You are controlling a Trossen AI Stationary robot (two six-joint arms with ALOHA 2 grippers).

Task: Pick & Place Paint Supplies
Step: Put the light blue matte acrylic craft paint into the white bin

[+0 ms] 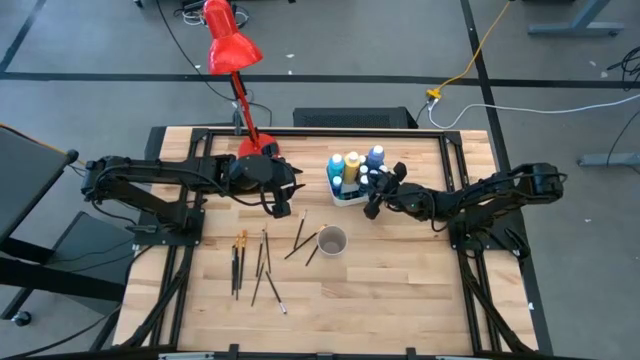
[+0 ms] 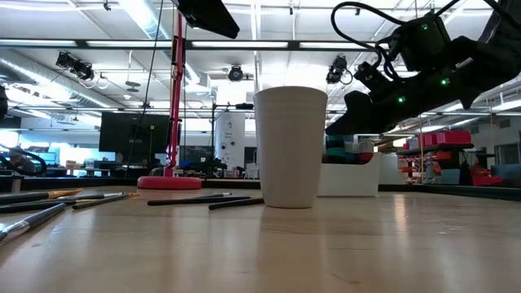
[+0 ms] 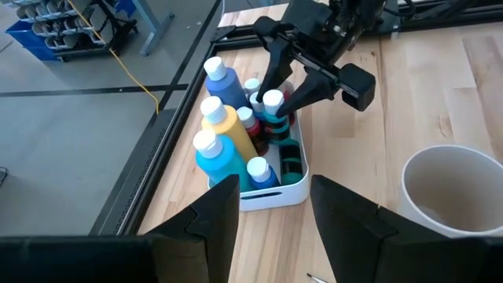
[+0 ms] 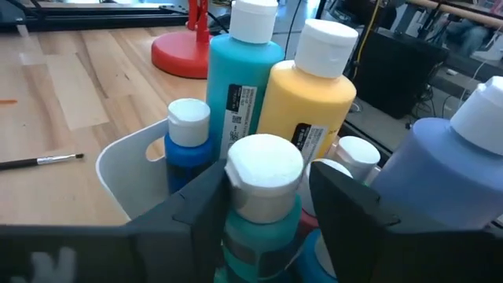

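The right gripper [image 3: 277,102] hangs over the white bin [image 3: 271,192], its jaws straddling a small teal bottle [image 4: 263,196] with a white cap that stands among the other bottles; the jaws look parted rather than clamped, so whether the bottle is being let go or about to be gripped cannot be told. Close around the jaws stand a tall teal bottle [image 4: 244,75], a yellow one [image 4: 308,98] and a blue one [image 4: 432,181], leaving little room. The step in hand appears to be the bottles and the bin; the next move likely calls for a straight lift clear of the neighbouring caps. Farther out, the white cup [image 1: 332,241] and loose brushes [image 1: 262,262] lie on the tabletop [image 1: 400,290]. The left gripper [image 1: 280,208] waits near the lamp [image 1: 232,45] base, jaws spread and empty.
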